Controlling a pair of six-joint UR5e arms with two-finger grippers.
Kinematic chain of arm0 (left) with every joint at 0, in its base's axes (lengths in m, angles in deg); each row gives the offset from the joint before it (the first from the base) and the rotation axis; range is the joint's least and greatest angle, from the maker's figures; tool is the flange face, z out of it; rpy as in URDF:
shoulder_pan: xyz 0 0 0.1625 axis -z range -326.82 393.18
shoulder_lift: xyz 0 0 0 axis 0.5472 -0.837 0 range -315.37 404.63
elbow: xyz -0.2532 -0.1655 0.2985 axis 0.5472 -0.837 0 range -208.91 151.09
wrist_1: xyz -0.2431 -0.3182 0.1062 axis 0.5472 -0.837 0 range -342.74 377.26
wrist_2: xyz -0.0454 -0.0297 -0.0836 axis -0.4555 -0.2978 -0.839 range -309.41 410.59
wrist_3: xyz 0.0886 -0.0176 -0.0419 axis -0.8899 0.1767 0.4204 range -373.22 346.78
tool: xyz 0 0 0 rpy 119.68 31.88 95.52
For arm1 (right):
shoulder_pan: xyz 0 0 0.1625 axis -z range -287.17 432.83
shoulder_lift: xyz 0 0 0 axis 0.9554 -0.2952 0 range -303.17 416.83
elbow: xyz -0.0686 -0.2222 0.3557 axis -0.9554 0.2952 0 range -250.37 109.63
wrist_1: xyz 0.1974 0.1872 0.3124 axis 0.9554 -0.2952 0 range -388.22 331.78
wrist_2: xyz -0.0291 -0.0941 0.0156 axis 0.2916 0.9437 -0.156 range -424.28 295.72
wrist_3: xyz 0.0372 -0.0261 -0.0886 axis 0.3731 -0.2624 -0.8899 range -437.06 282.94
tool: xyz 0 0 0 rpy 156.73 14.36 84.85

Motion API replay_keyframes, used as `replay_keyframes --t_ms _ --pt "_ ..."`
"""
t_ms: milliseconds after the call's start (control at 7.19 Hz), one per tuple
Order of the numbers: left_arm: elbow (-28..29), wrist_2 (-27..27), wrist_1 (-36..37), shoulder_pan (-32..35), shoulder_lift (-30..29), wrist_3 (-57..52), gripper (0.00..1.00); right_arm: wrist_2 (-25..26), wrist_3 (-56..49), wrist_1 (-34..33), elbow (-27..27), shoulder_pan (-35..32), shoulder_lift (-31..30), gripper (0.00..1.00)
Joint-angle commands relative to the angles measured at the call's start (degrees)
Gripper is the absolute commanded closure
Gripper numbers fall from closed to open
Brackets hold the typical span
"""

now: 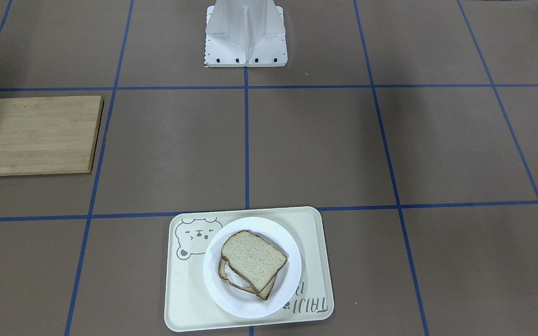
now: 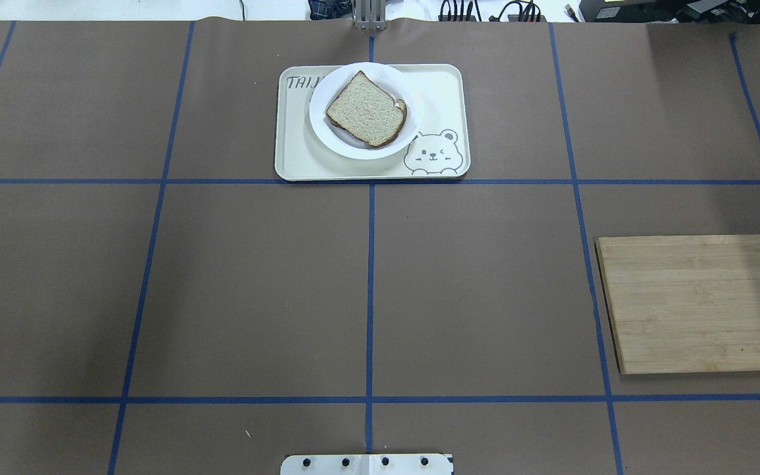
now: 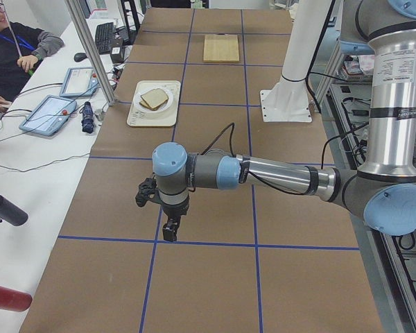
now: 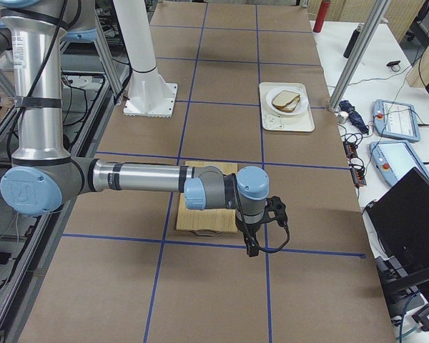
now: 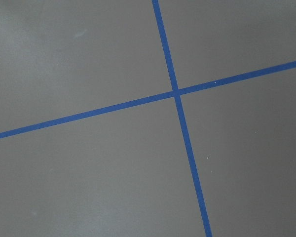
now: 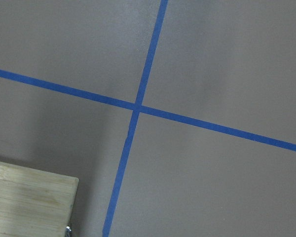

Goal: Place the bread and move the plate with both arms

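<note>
The bread (image 1: 254, 256) lies on top of a second slice on the white plate (image 1: 231, 298), with a bit of white showing between the slices. The plate sits on the cream bear tray (image 1: 180, 289). In the overhead view the bread (image 2: 365, 109), plate (image 2: 320, 125) and tray (image 2: 446, 86) are at the far middle. My left gripper (image 3: 168, 229) hangs over bare table far from the tray, and so does my right gripper (image 4: 252, 249). Both show only in the side views, so I cannot tell if they are open or shut. The wrist views show only table and tape lines, and in the right one a corner of the cutting board.
A wooden cutting board (image 2: 696, 303) lies on my right side, under the right arm (image 4: 200, 218). The white robot base (image 1: 245, 37) stands mid-table. An operator (image 3: 7, 48) sits at a side bench with tablets and bottles.
</note>
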Motion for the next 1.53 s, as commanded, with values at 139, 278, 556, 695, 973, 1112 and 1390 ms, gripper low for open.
replay_keyframes --t_ms 139,278,556,695,973,1112,1390 --pt "-0.1 -0.1 -0.2 -0.1 0.1 0.1 0.01 0.0 0.0 0.0 -0.1 0.0 0.0 0.0" --pt "-0.1 -0.1 0.0 0.0 0.1 0.0 0.01 0.0 0.0 0.0 -0.2 0.0 0.0 0.0" --pt "0.0 -0.1 -0.1 0.0 0.2 0.1 0.01 -0.1 0.0 0.1 -0.2 0.0 0.0 0.0" --pt "-0.2 -0.1 -0.2 -0.1 1.2 0.0 0.01 0.0 0.0 0.3 -0.1 0.0 0.0 0.0" --pt "-0.2 -0.1 -0.2 0.0 1.3 0.0 0.01 -0.2 0.0 0.3 0.0 0.1 0.0 0.0" --pt "-0.2 -0.1 -0.2 -0.1 1.5 0.1 0.01 -0.2 0.0 0.3 0.0 0.3 -0.1 0.0" --pt "-0.5 -0.1 -0.2 -0.1 1.8 0.0 0.01 -0.4 0.0 0.2 0.1 0.4 -0.2 0.0"
